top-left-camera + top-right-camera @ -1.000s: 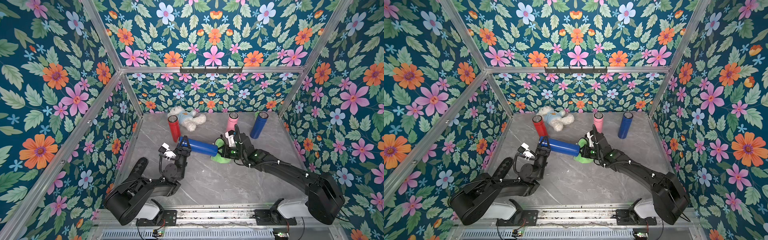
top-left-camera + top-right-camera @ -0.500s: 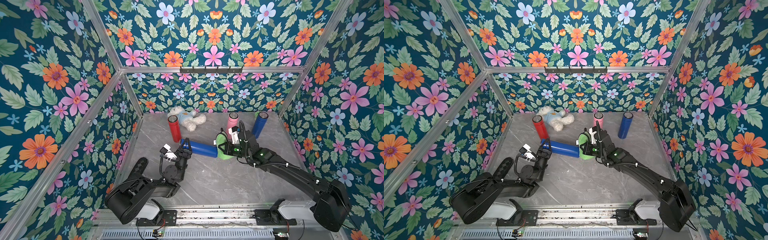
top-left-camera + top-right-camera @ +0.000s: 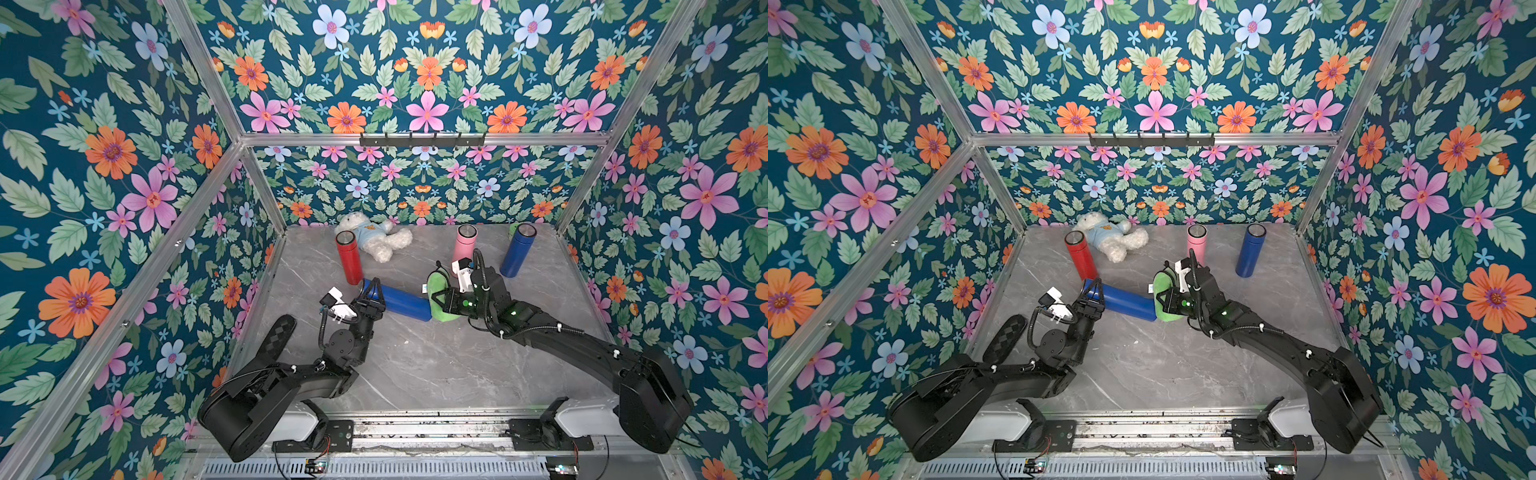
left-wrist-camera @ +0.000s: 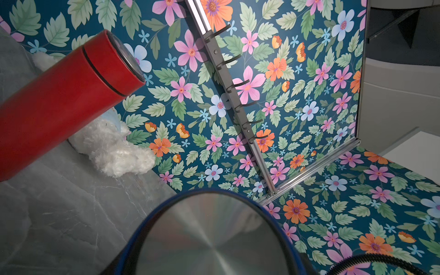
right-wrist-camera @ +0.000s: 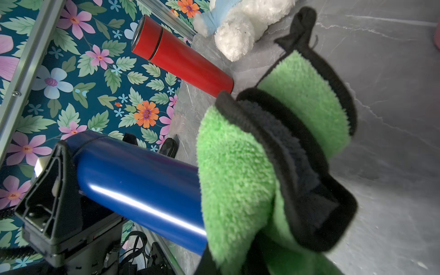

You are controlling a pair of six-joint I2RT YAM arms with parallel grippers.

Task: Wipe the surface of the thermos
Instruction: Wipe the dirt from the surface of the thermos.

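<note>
The left arm (image 3: 291, 384) and the right arm (image 3: 582, 345) are both showing smooth matte-black shells, each sitting on a white base block (image 3: 584, 417). Black ribbed cables (image 3: 536, 330) are running along the links, pinned by white ties. A white camera module (image 3: 337, 306) is sitting at each wrist, and green lights (image 3: 513, 312) are glowing on the right arm. The left gripper (image 3: 372, 289) is showing black, hollow triangular fingers (image 5: 45, 190).

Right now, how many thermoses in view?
4. Red thermos beside the plush bear; pink thermos and upright blue thermos at the back; sideways blue thermos in the left gripper. Some may be hidden.
</note>
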